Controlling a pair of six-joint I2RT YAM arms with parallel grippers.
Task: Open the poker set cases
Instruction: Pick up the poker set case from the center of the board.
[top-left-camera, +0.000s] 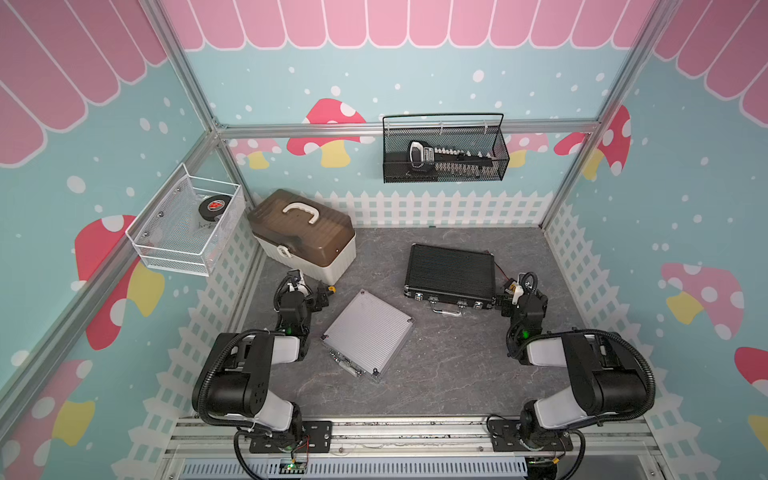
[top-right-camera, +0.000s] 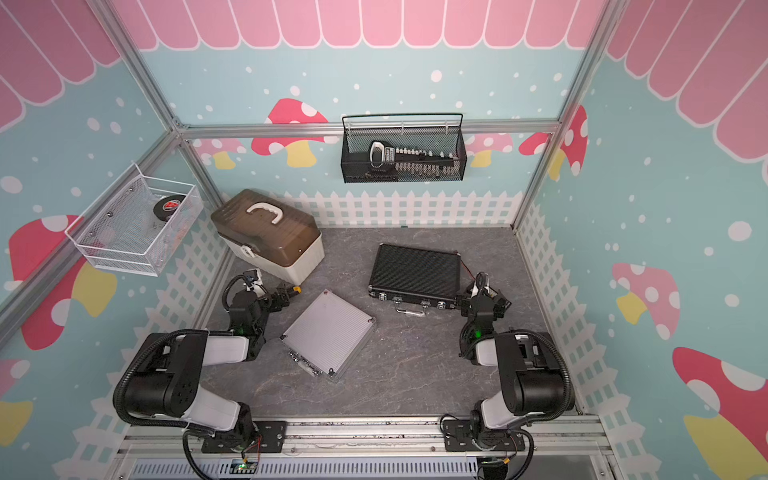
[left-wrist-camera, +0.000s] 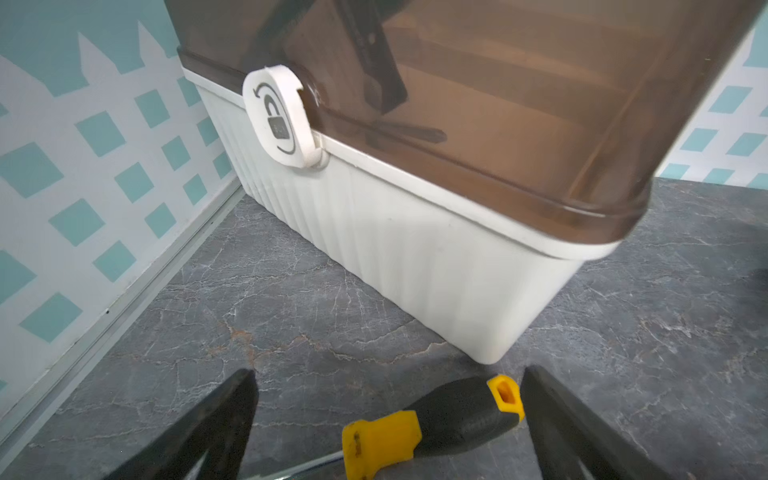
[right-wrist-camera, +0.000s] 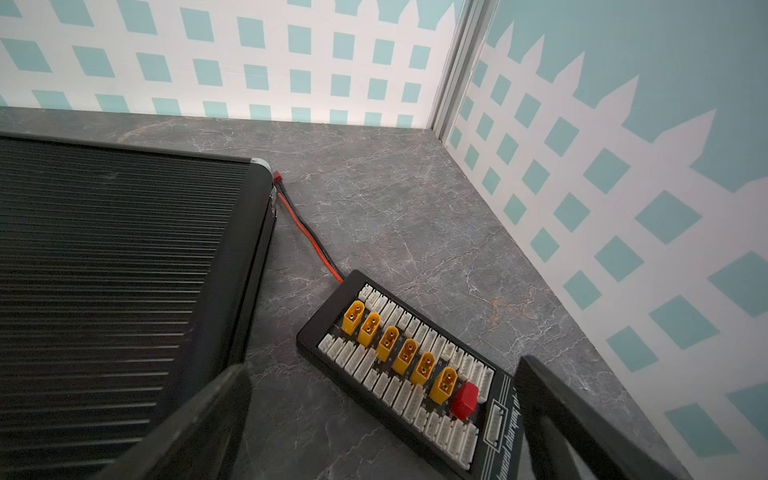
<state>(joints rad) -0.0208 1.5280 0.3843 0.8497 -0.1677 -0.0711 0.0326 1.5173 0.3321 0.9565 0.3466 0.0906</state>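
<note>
The black poker set case (top-left-camera: 451, 272) (top-right-camera: 415, 270) lies flat and closed at the back right of the table, its latches and handle (top-left-camera: 446, 309) facing the front. The smaller silver case (top-left-camera: 368, 332) (top-right-camera: 328, 332) lies closed and turned at an angle in the middle. My left gripper (top-left-camera: 326, 295) (left-wrist-camera: 388, 374) stands open to the left of the silver case, facing the white box. My right gripper (top-left-camera: 509, 293) (right-wrist-camera: 382, 365) is open beside the black case's (right-wrist-camera: 116, 270) right front corner. Neither gripper holds anything.
A white box with a brown lid (top-left-camera: 303, 237) (left-wrist-camera: 415, 249) stands at the back left. A yellow-and-black tool (left-wrist-camera: 453, 415) lies on the table between the left fingers. A connector board (right-wrist-camera: 415, 365) with a red-and-black wire lies right of the black case. Mesh baskets (top-left-camera: 444, 149) (top-left-camera: 187, 224) hang on the walls.
</note>
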